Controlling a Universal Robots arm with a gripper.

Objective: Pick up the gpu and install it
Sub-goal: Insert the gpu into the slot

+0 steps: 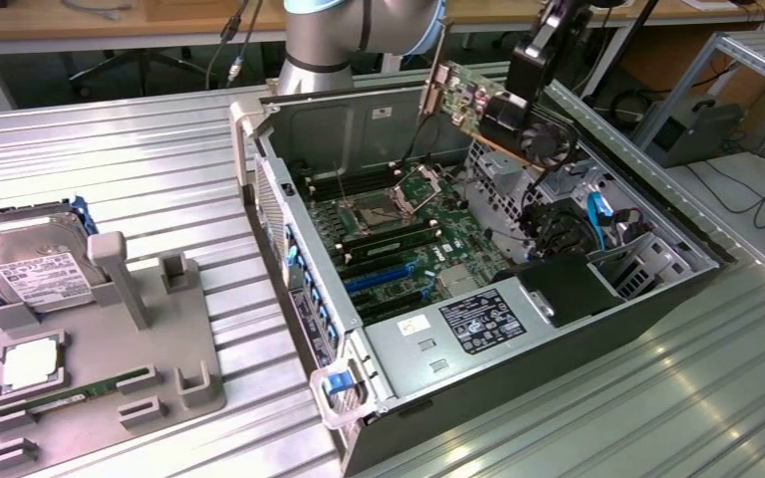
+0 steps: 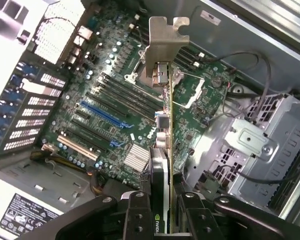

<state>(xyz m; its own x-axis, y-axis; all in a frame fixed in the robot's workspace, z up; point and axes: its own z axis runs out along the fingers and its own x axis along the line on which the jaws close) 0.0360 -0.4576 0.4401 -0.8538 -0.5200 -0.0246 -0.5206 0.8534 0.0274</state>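
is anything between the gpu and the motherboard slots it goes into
Nothing visible does. The gpu, held in the pincer, hangs over the open case with clear air down to the motherboard slots.

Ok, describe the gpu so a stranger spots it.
Find the open computer case. Above its motherboard the pincer grips the gpu: a thin flat card with a small black fan and a silver bracket. It alone hangs clear of the board.
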